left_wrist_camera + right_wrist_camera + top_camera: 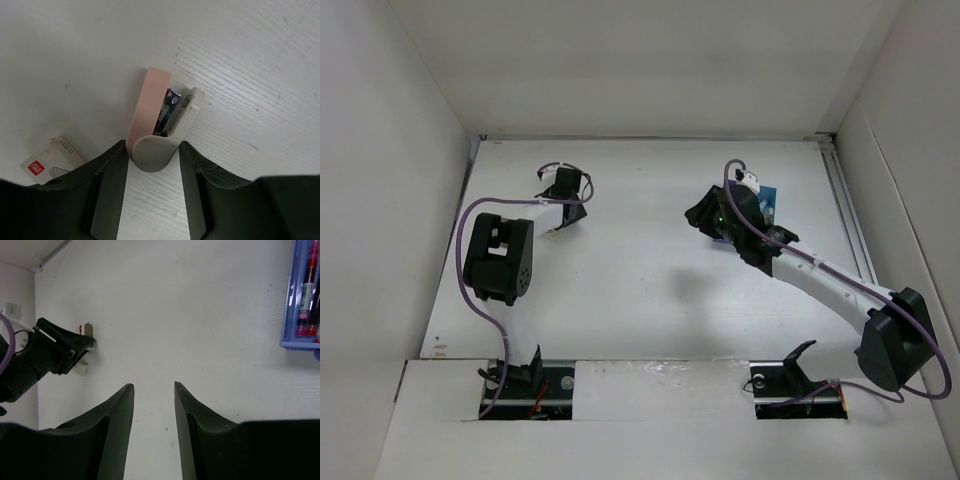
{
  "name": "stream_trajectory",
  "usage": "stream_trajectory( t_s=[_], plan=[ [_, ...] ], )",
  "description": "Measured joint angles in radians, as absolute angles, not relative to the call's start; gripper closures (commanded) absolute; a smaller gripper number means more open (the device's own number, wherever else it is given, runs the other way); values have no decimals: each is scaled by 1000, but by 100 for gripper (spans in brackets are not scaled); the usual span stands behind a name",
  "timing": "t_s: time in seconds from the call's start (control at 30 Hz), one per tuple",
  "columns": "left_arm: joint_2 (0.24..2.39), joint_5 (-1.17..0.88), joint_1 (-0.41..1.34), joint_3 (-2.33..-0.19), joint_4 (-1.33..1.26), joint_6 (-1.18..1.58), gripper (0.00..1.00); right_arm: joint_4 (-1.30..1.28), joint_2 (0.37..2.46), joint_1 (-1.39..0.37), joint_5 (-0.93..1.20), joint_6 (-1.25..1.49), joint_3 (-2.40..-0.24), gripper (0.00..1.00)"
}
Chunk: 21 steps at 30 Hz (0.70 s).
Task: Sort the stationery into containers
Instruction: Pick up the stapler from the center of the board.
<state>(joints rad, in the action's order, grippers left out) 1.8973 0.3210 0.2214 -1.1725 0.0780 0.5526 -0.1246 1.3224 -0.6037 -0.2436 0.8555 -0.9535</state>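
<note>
White walls (380, 200) are enclosing a matte white table (650, 300), whose top is showing a fine grain in the left wrist view.

**Left hand** (152, 147): it is reaching over the far left of the table and straddling the rounded rear of a small stapler (160, 125). The jaws are standing narrow, and the dark pads (112, 190) appear to be pressing both flanks, so the hand is judged to be gripping it. The stapler seems to be lying on its side on the table. One arm is smooth pink plastic and the other is cream, with a glinting metal magazine between them. Taking it at the hinge end is probably giving the firmest hold, since that part is thick and rigid.

**Box** (50, 160): a flat white cardboard box with a red mark is lying near the left finger, apart from the stapler.

**Right hand** (154, 390): it is hovering over bare table with its fingers moderately parted, and it is holding nothing.

**Container** (299, 345): this thin-walled blue tray is sitting to the right of the right hand, at the far right of the table. Red pens (311, 270) are lying lengthwise inside it. The stapler is not yet in it.
</note>
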Motion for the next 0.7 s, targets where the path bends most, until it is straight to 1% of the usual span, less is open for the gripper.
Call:
stream_trajectory(
  t_s=[0.17, 0.4, 0.53, 0.7],
  plan=[
    [1898, 294, 221, -1172, 57, 550, 53, -125, 1322, -604, -244, 855, -953, 56],
    [1901, 274, 221, -1172, 40, 545, 53, -125, 1322, -604, -244, 855, -953, 56],
    [1901, 278, 221, -1172, 38, 542, 50, -125, 1322, -604, -244, 855, -953, 56],
    [1901, 303, 223, -1172, 42, 543, 38, -125, 1322, -604, -244, 855, -953, 56]
  ],
)
